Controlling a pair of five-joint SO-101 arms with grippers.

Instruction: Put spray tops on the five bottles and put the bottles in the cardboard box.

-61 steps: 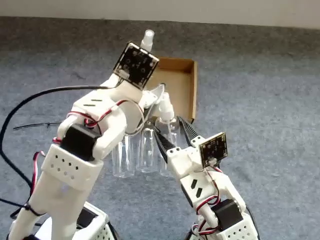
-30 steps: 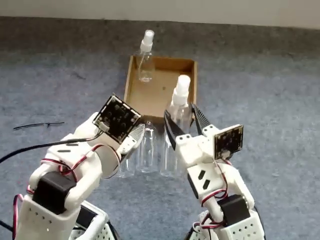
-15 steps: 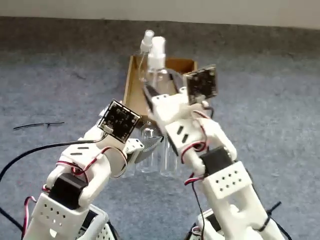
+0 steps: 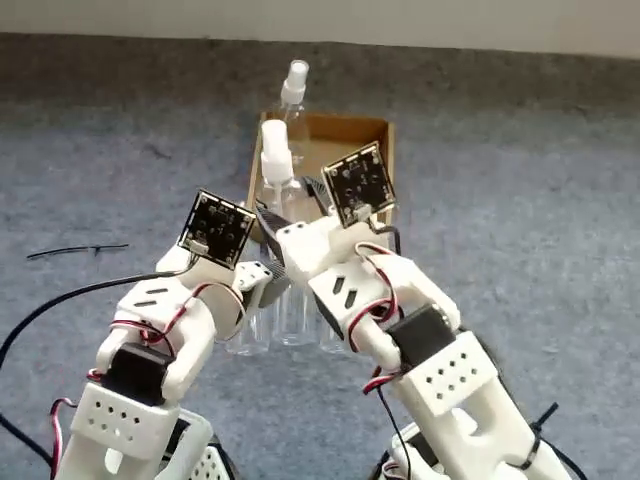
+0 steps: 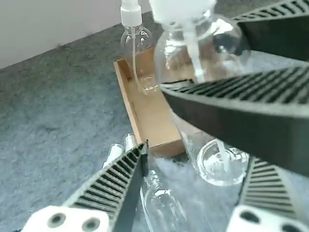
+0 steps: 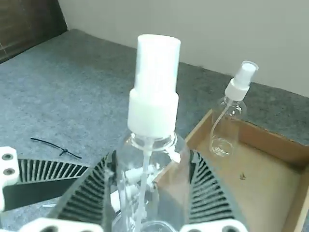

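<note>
My right gripper [image 4: 290, 207] is shut on a clear bottle [image 4: 276, 190] with a white spray top [image 6: 154, 92], held upright above the near left edge of the cardboard box [image 4: 345, 145]. Another topped bottle [image 4: 291, 105] stands in the box's far left corner, also seen as the bottle [image 6: 231, 118]. Three clear bottles without tops [image 4: 296, 315] stand in a row in front of the box, partly hidden by both arms. My left gripper [image 4: 268, 288] hangs open over that row, just below and beside the held bottle [image 5: 203, 53], with nothing between its fingers [image 5: 113, 193].
A thin black cable tie [image 4: 75, 250] lies on the grey carpet [image 4: 520, 200] to the left. The box's right half [image 4: 365, 170] holds nothing. Black cables [image 4: 60, 300] trail from the left arm's base.
My right arm kept hold of the topped bottle and carried it up and left over the box's near edge. My left arm drew back from the box toward the row, leaving the topped bottle in my right gripper.
</note>
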